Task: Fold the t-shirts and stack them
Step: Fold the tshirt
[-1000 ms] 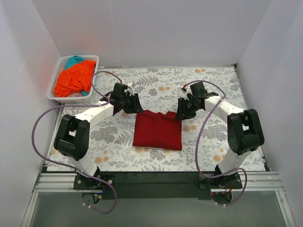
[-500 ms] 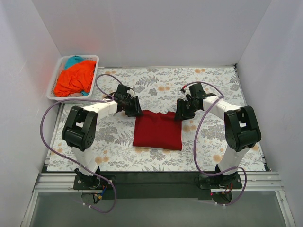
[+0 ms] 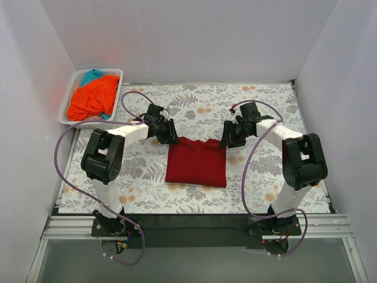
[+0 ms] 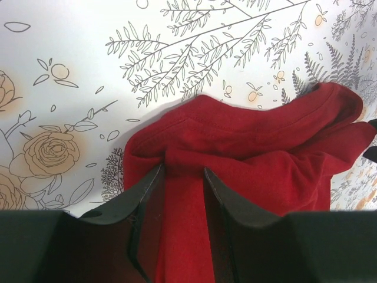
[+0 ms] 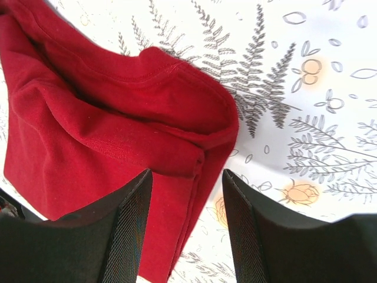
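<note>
shirt: dark red cloth t-shirt (image 3: 196,165), folded to a near-square packet. It lies flat on the floral-patterned tablecloth (image 3: 265,100) at table centre, between the two arms.
far edge: runs left-right and is rumpled; both grippers sit on this edge.
left gripper (image 4: 182,171): on the far-left corner. Jaws part open over the red cloth, which is not pinched yet.
right gripper (image 5: 187,174): on the far-right corner. Jaws well apart, straddling the folded corner; cloth lies under them, not pinched as far as I can see.
key relation: the packet body lies nearward of both grippers. Each arm is equally close to its own corner, so neither is favoured.
next (my read): neither gripper holds the cloth yet. Both should close on the cloth before any pull.
basket: white slotted plastic basket (image 3: 88,122), far left, well apart from the packet. Bright orange t-shirt (image 3: 91,100) in front, teal t-shirt (image 3: 91,75) behind it.
</note>
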`<state>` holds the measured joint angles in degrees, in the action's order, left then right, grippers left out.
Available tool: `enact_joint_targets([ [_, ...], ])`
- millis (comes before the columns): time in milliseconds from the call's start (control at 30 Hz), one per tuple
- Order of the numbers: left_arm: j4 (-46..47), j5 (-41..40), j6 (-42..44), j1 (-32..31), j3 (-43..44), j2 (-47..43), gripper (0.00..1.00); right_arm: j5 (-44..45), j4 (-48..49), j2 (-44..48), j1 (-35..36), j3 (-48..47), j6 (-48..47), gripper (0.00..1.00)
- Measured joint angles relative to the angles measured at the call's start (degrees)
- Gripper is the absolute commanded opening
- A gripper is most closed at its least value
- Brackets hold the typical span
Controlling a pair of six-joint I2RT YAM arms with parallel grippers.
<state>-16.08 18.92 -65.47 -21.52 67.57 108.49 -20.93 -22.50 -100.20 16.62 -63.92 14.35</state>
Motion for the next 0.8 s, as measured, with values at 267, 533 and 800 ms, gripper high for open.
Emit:
enact_joint_targets([
  [267,-0.6,-0.6,0.0,0.0,0.0,0.0,0.31,-0.5,0.0,0.1,-0.4,0.0,-0.1,0.57],
  [533,-1.5,-1.4,-0.4,0.0,1.6,0.2,0.32,-2.5,0.3,-0.8,-0.4,0.0,0.2,0.28],
  [800,-1.8,-1.7,-1.0,0.0,2.4,2.1,0.32,-3.7,0.9,-1.2,-0.4,0.0,0.2,0.08],
])
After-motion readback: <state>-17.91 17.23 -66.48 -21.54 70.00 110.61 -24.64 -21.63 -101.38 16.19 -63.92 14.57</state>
